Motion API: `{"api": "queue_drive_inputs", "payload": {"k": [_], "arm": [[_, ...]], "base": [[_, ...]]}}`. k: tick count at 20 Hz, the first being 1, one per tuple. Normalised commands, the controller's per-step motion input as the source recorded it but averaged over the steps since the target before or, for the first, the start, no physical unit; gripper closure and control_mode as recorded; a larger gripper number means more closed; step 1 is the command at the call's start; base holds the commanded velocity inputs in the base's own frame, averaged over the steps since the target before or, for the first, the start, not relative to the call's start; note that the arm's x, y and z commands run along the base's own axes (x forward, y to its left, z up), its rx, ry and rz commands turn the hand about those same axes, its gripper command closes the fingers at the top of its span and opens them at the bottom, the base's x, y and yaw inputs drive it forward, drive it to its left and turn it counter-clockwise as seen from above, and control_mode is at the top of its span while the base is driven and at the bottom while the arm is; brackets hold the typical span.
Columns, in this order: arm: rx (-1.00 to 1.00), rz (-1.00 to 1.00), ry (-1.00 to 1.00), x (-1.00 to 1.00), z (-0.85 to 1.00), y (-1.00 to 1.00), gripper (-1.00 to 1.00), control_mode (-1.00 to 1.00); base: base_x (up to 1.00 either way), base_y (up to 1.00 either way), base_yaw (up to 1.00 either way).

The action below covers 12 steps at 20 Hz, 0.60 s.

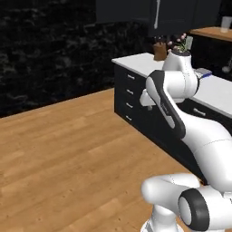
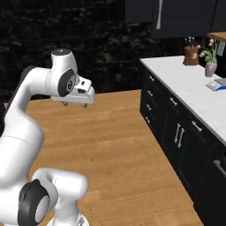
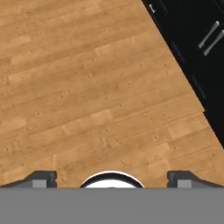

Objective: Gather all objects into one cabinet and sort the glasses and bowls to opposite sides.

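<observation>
1. My gripper (image 2: 75, 104) hangs over bare wooden floor (image 3: 87, 87), jaws spread wide and holding nothing, well short of the counter (image 2: 185, 84).
2. I judge the step in hand to be the approach: bring the base up to the black drawer units (image 2: 176, 132) and lift the hand toward the wall cabinet (image 2: 176, 17) above the counter's far end.
3. To do it well, I would raise the hand above the counter's near edge before swinging right, keeping the jaws wide.
4. The floor on the left gives open room; the drawer fronts and handles on the right do not.
5. At the counter's far end stand a knife block (image 2: 191, 54) and a flower vase (image 2: 211, 66), both to be avoided.
6. One pale cup (image 1: 225, 22) sits on a wooden ledge (image 1: 213, 31) at far right; I cannot make out other glasses or the bowl.
</observation>
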Motion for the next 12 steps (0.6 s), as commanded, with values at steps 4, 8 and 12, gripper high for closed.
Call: {"api": "queue_drive_inputs", "payload": {"k": [4,8,12], "arm": [[0.0,0.0,0.0,0.0,0.0,0.0,-1.0,1.0],[0.0,0.0,0.0,0.0,0.0,0.0,-1.0,1.0],[0.0,0.0,0.0,0.0,0.0,0.0,-1.0,1.0]], "base": [[1.0,0.09,-0.04],[1.0,0.05,-0.04],[1.0,0.0,-0.09]]}}
